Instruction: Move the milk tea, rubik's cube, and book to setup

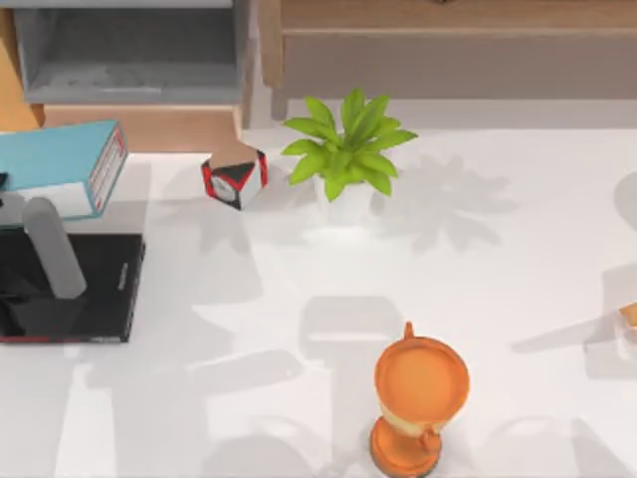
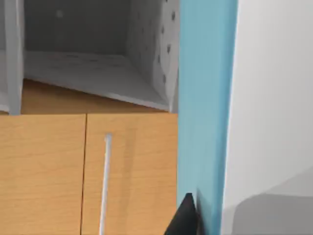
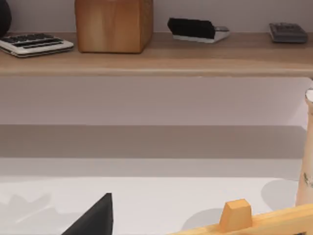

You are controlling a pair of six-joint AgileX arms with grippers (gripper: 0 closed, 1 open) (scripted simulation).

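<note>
The book, thick with a teal cover and white page edges, hangs tilted above the table's far left, over a thin black book. My left gripper is shut on the book's teal cover, with one black fingertip pressed against it. An orange trophy cup with a cream band stands near the front edge, right of centre. The rubik's cube is out of view. My right gripper is parked low over the right side, open, with one black fingertip showing.
A potted green plant and a small red, black and white box stand at the back. A wooden cabinet with a grey compartment rises at the back left, a long shelf at the back right. A wooden piece lies at the right edge.
</note>
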